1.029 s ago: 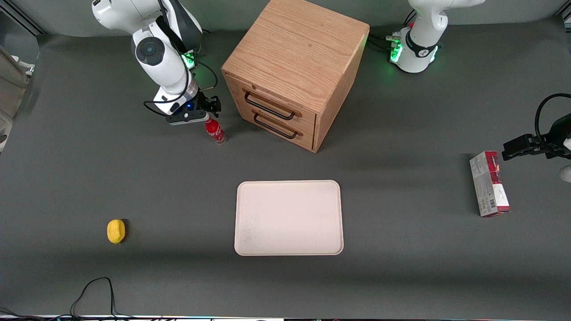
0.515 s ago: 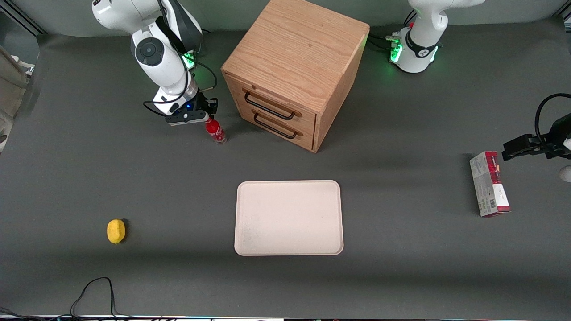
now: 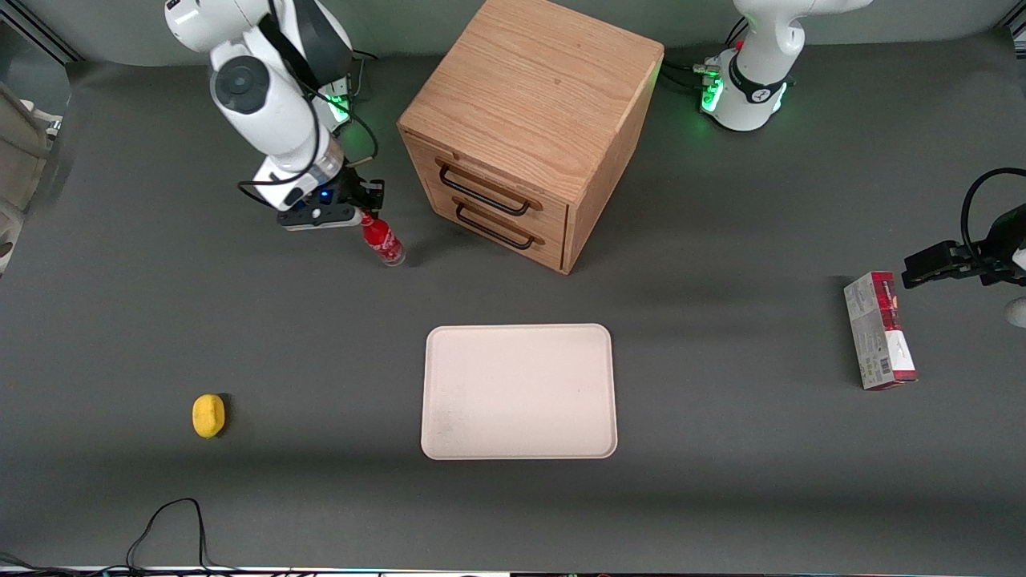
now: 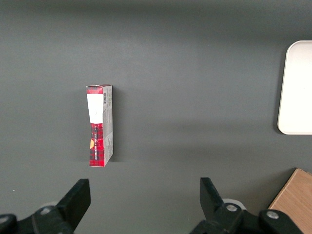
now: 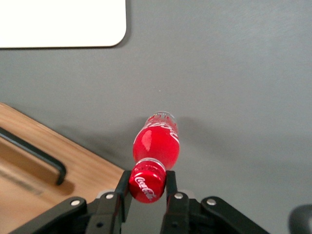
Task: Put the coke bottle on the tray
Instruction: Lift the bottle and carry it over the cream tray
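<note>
The coke bottle is a slim red bottle with a red cap and a clear base. My right gripper is shut on its neck and cap, and the bottle hangs tilted with its base near the table, beside the wooden drawer cabinet. In the right wrist view the fingers clamp the red cap of the bottle. The cream-white tray lies flat, nearer to the front camera than the cabinet; a corner of the tray shows in the right wrist view.
A wooden cabinet with two black-handled drawers stands beside the gripper. A yellow lemon-like object lies toward the working arm's end. A red-and-grey carton lies toward the parked arm's end. A black cable loops at the near edge.
My right arm has risen a little and now has the bottle in its grip. The bottle now tilts more, its base trailing toward the cabinet.
</note>
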Robot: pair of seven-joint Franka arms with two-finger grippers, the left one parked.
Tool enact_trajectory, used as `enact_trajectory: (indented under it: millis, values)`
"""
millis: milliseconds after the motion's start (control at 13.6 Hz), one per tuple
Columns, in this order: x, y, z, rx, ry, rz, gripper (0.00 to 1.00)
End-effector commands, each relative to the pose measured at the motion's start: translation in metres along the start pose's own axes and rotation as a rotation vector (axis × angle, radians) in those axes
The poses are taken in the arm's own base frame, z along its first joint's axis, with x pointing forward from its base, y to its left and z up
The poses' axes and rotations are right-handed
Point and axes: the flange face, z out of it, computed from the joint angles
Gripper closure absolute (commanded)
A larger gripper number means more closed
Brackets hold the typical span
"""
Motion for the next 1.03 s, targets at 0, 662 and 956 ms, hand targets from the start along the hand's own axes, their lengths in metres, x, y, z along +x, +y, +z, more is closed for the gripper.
enact_trajectory:
  millis: [0,662,956]
  values:
    - [0.072,-0.016,-0.072,-0.021,-0.067,0.060,1.00]
    - [0.171,-0.010,-0.137,-0.037,-0.101,0.187,1.00]
    - [0.218,-0.036,-0.106,-0.009,-0.034,0.313,1.00]
